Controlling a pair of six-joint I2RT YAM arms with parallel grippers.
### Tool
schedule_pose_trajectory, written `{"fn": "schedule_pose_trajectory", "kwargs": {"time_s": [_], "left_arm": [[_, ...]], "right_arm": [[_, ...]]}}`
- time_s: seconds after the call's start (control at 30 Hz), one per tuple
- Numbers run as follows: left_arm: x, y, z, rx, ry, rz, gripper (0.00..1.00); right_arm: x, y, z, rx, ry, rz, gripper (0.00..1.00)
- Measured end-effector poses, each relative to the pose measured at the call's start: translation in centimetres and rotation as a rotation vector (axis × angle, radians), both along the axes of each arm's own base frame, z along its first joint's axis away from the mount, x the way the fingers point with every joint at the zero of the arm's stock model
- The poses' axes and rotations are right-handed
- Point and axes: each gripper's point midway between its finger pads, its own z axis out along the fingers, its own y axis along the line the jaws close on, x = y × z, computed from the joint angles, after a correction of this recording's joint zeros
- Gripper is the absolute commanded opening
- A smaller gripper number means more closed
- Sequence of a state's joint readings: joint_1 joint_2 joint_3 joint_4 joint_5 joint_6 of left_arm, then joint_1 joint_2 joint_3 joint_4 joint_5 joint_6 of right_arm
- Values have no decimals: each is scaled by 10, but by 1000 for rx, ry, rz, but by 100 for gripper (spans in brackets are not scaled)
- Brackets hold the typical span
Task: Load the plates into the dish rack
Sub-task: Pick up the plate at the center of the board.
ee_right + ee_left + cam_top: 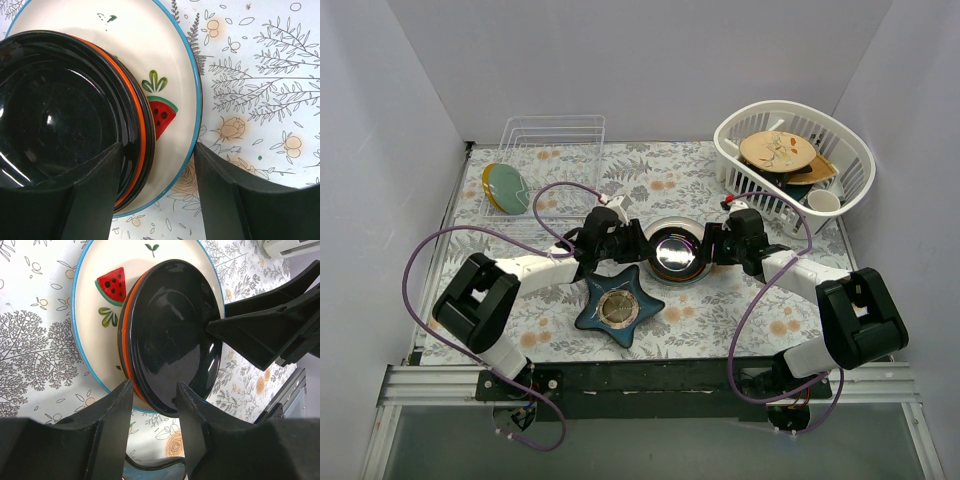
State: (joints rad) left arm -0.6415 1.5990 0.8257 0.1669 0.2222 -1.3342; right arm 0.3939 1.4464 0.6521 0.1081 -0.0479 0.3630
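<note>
Black plate (175,335) rim inside left gripper (155,386)

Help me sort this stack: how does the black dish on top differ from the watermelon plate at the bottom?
The black dish is glossy and plain; the watermelon plate is cream, blue-rimmed and painted. The black dish is narrower; the watermelon plate juts out past it. Both are round and stacked together.

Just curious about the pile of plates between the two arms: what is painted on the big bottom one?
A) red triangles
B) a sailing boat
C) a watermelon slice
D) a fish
C: a red watermelon slice with black seeds shows on the cream, blue-rimmed bottom plate in both wrist views.
</note>
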Motion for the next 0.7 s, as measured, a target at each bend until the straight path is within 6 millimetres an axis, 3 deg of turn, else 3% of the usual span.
{"fn": "schedule_pose_trajectory", "kwargs": {"time_s": [0.27, 0.53, 0.7], "left_arm": [[1, -3, 1, -7, -9, -3, 36], [1, -5, -17, 10, 18, -6, 32], [0, -7, -22, 16, 29, -9, 22]], "right_arm": [[0, 0, 0, 0, 0, 0, 65], [0, 0, 0, -1, 0, 0, 65], [0, 0, 0, -2, 0, 1, 65]]}}
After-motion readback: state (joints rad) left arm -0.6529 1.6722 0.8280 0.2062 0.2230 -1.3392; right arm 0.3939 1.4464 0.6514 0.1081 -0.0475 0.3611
